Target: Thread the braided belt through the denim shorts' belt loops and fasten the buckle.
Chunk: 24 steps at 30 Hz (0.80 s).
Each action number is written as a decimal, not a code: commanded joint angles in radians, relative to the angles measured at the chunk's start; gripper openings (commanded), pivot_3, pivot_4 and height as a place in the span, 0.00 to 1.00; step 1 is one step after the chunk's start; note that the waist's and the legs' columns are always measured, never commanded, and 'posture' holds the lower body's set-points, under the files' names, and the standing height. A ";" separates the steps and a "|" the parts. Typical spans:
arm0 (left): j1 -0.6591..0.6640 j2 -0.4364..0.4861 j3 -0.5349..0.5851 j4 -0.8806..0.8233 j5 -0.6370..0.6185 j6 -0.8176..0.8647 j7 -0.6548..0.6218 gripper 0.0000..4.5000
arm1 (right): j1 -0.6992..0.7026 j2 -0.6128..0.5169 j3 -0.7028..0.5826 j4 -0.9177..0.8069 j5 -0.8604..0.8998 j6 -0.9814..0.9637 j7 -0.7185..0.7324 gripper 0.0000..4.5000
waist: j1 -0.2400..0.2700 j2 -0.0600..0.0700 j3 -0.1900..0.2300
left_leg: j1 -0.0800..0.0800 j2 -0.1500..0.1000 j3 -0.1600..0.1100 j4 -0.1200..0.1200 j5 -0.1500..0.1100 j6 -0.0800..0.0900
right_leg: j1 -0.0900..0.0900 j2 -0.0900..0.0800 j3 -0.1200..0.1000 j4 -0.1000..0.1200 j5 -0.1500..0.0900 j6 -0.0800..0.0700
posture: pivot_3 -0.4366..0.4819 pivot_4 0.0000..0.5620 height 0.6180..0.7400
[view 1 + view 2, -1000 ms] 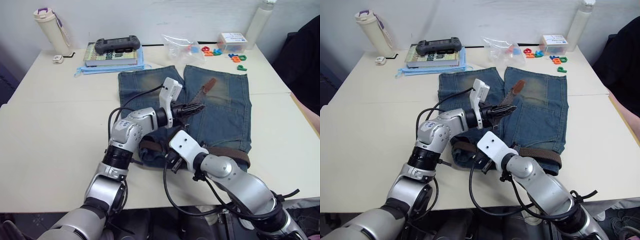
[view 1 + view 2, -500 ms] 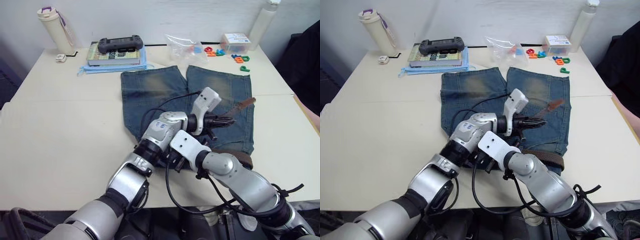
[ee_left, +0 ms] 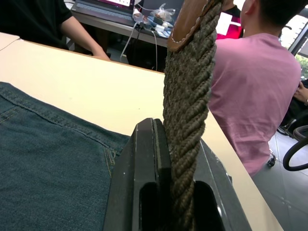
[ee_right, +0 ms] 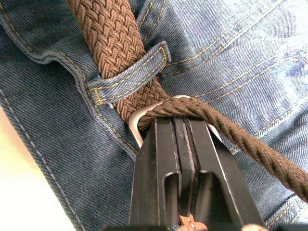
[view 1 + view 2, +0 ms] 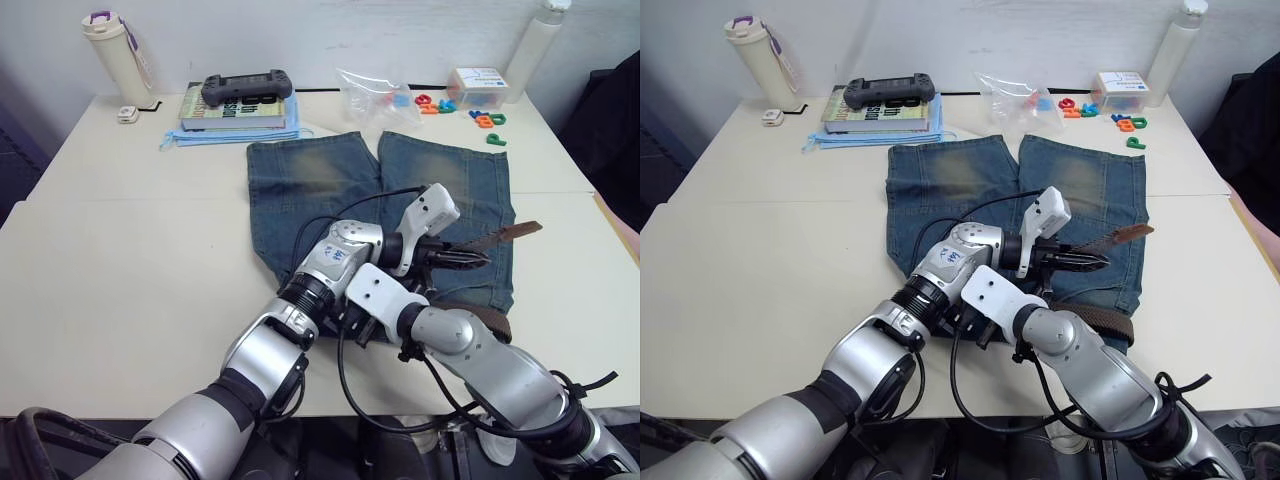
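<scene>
Blue denim shorts lie flat mid-table, legs pointing away from me, waistband at the near edge. Far left of the table I see a cream bottle, then a game controller on a book stack, close to the shorts' far-left corner.

My L gripper reaches across the shorts to the right leg, fingers clamped on the braided belt near its free end; the tan tip pokes out past the fingertips over the shorts' right edge. In the L wrist cam the strap runs up between the two black fingers, edge-on, w/ the tip overhead and a person in a pink shirt beyond the table.

R gripper sits at the waistband, fingers closed w/ the silver buckle at their tips. Belt passes under a belt loop just beside the buckle, and the free strap crosses over the fingertips.

Right end of the belt lies along the waistband. Far right: plastic bag, coloured letters, white bottle.
</scene>
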 commanded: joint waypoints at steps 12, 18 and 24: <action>-0.025 -0.068 0.037 0.037 0.003 -0.078 0.047 0.00 | 0.085 -0.033 0.083 0.036 0.040 -0.019 0.066 0.02 | 0.009 0.000 0.000 | 0.000 0.000 0.000 -0.002 -0.001 0.002 | 0.001 0.000 0.000 -0.005 0.000 0.000 | 0.48 0.27 0.34; 0.095 0.024 0.101 -0.178 -0.035 0.013 0.096 0.00 | 0.088 -0.041 0.071 0.043 0.030 -0.027 0.062 0.02 | 0.006 0.000 0.000 | 0.000 0.000 0.000 -0.002 -0.001 0.002 | 0.001 0.000 0.000 -0.005 0.000 0.000 | 0.48 0.27 0.34; 0.320 0.161 0.095 -0.560 -0.047 0.177 0.142 0.00 | 0.097 -0.040 -0.021 0.013 0.018 -0.041 0.040 0.02 | 0.003 0.001 -0.001 | 0.001 0.000 0.000 -0.003 -0.001 0.002 | 0.000 0.001 0.001 -0.005 0.000 0.000 | 0.48 0.27 0.34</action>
